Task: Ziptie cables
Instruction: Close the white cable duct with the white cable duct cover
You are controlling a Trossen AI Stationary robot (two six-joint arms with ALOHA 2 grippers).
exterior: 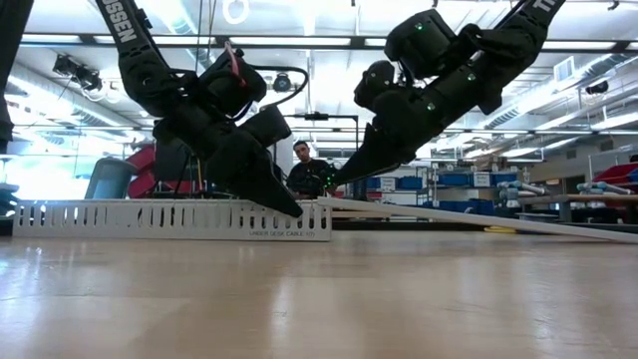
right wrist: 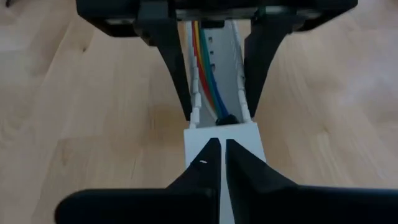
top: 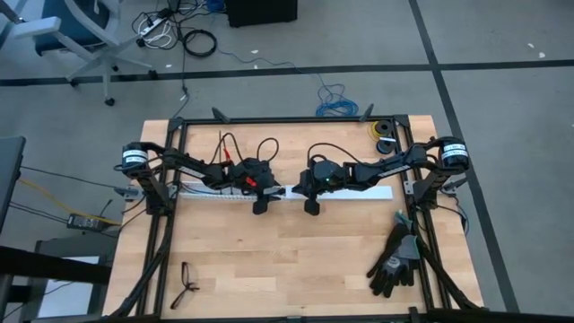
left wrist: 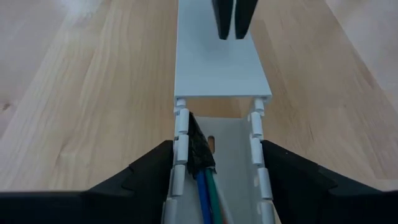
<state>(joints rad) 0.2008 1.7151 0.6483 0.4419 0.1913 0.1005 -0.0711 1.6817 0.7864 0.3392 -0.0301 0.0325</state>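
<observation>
A long white slotted channel [top: 215, 191] lies across the table's middle. The cables [right wrist: 208, 74], red, yellow, green and blue, lie inside it, and their dark sheath [left wrist: 200, 149] is at the channel's open end. A flat white cover [left wrist: 221, 62] stretches from that end toward the table's right. Its end by the channel is raised, and its far end [exterior: 598, 234] is down on the table. My left gripper [left wrist: 216, 149] straddles the channel's end. My right gripper [right wrist: 217, 149] is shut above the cover's raised end. My left gripper has the slotted channel's end between its two fingers, one finger [right wrist: 180, 81] on each outer wall. The fingers slant down from the table's left and lie along the channel, which stays flat on the table. My right gripper's shut fingertips [left wrist: 233, 25] slant down from the table's right onto the cover's top face near its raised end [right wrist: 221, 134]. I cannot tell whether they touch it.
Black gloves [top: 395, 260] lie near the table's front right corner. A small dark object [top: 186, 287] lies at the front left, and a tape roll [top: 384, 135] is at the back right. A person [exterior: 304, 165] stands in the room behind the table.
</observation>
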